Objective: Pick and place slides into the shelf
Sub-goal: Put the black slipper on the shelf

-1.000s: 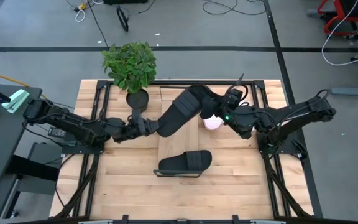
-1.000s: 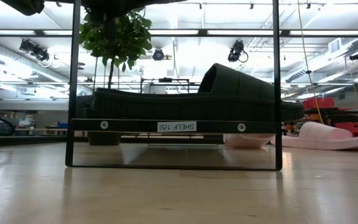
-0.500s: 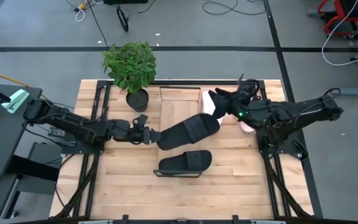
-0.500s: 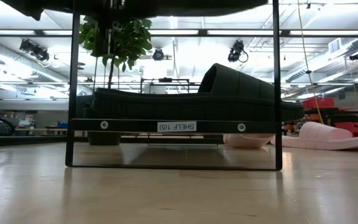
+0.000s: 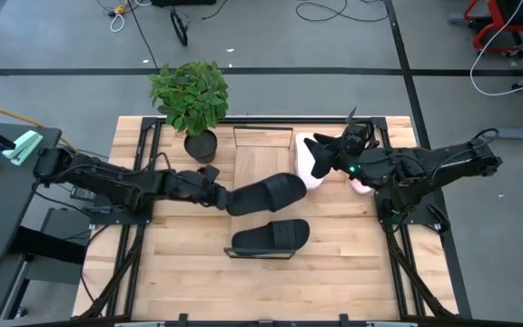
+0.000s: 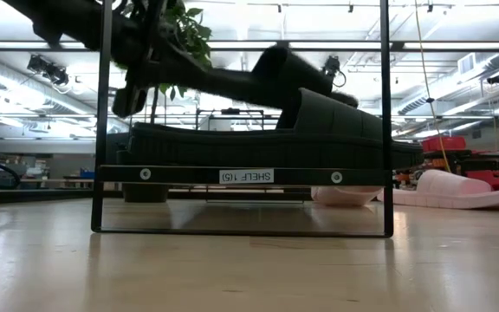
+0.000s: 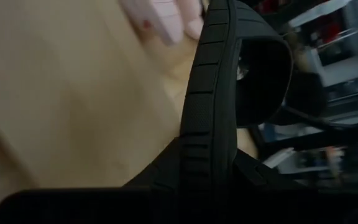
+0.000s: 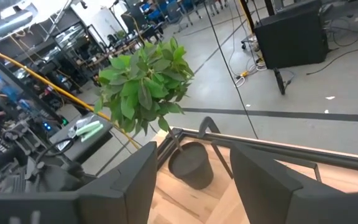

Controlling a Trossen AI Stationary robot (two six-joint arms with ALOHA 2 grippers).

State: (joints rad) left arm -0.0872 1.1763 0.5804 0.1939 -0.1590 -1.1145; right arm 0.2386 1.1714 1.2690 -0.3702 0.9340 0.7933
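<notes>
1. The left gripper [image 5: 216,195] is clamping the heel of a black slide [image 5: 266,193], holding it in the air over the shelf [image 5: 252,154], just beside the black slide on the shelf [image 5: 271,238].
2. The right gripper [image 5: 330,150], fingers spread and empty, is hovering by the pink slide [image 5: 311,163] at the shelf's far end.
3. Judged step: placing the carried slide.
4. Next move calls for levelling the sole, lowering it onto bare plank, then releasing.
</notes>
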